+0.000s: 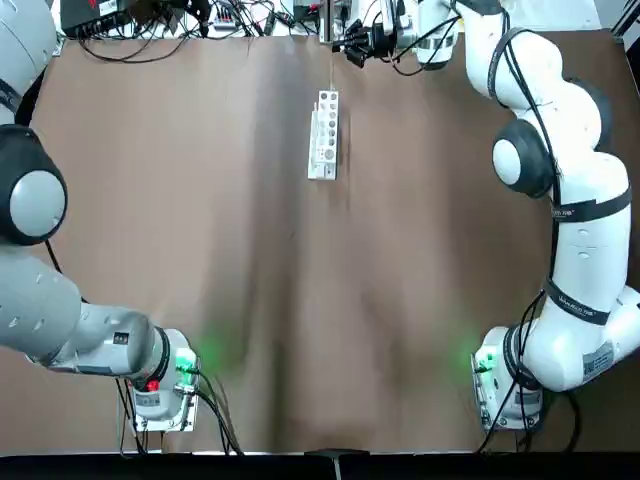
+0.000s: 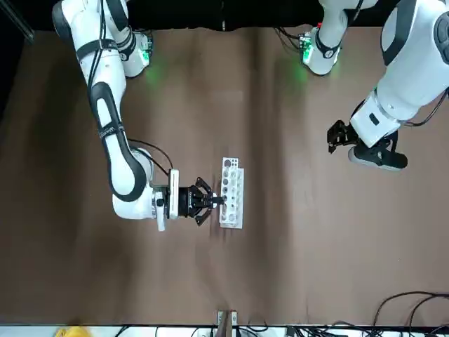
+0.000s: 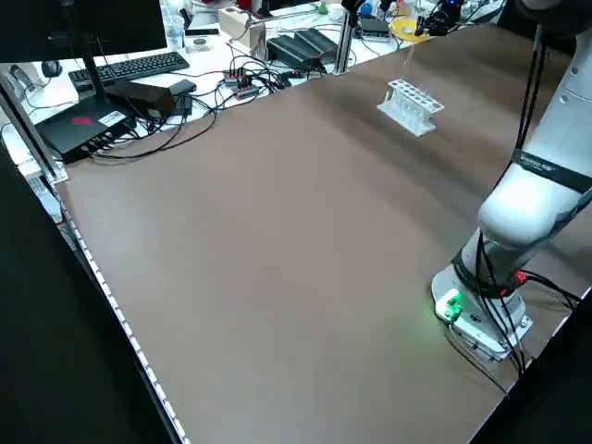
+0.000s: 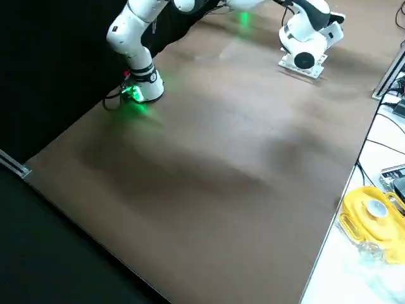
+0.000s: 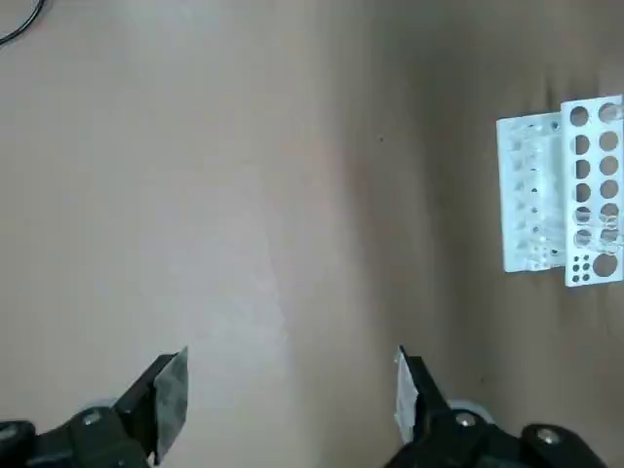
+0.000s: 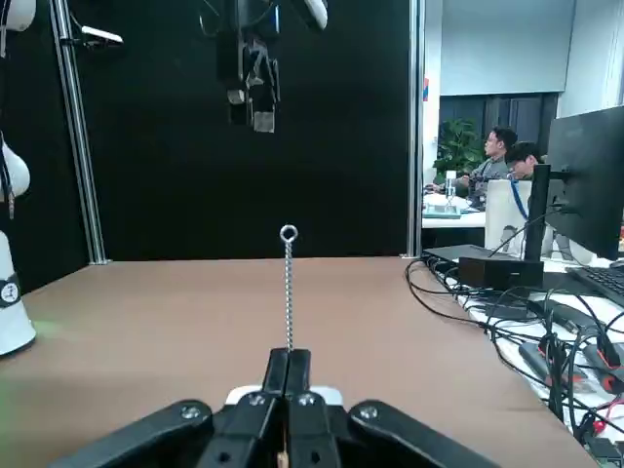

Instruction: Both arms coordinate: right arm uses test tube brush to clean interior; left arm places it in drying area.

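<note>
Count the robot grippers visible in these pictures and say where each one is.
2. The right gripper sits beside the white rack, shut on the test tube brush. The left gripper hangs open above the table, away from the rack.

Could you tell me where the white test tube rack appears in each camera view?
Top: rack, upper centre.
Front: centre, beside the right gripper.
Left side: upper right.
Right side: not in it.
Left wrist: right edge.
Right wrist: not in it.
Shared landmark: brown table.
</note>
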Tool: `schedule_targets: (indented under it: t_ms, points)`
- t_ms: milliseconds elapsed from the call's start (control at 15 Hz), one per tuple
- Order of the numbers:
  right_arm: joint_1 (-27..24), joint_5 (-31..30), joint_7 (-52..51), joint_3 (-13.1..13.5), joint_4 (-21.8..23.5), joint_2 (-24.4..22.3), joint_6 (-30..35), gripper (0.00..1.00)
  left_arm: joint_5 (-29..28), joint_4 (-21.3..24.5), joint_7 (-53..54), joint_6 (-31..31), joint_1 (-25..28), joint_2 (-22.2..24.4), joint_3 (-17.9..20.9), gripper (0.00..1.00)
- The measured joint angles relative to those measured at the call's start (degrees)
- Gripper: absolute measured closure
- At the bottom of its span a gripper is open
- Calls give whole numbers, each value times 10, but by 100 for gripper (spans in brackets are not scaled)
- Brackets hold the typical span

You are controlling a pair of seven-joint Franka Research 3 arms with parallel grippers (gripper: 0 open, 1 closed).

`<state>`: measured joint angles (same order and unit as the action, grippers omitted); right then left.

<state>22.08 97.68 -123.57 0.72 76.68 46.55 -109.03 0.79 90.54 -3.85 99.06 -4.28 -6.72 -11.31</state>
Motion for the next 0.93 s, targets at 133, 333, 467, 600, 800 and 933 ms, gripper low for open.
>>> schedule_targets:
  t_ms: [133,333,467,600,800,933]
  points:
    - [-2,0,5,0,-3,-2,3,98,0,1,14,0,-1,-3,0,0]
    - [-4,0,12,0,-4,-9,5,98,0,2,35,0,-5,-9,-2,0]
    - [-5,0,20,0,-5,-12,6,98,7,2,41,0,-4,-13,-2,0]
    - [-6,0,26,0,-9,-13,8,98,44,2,60,0,1,-19,-1,0]
    - [-10,1,39,0,-17,-15,10,98,150,4,161,0,33,-34,2,0]
    - [-17,1,82,1,-25,-23,18,98,226,7,276,0,82,-66,2,0]
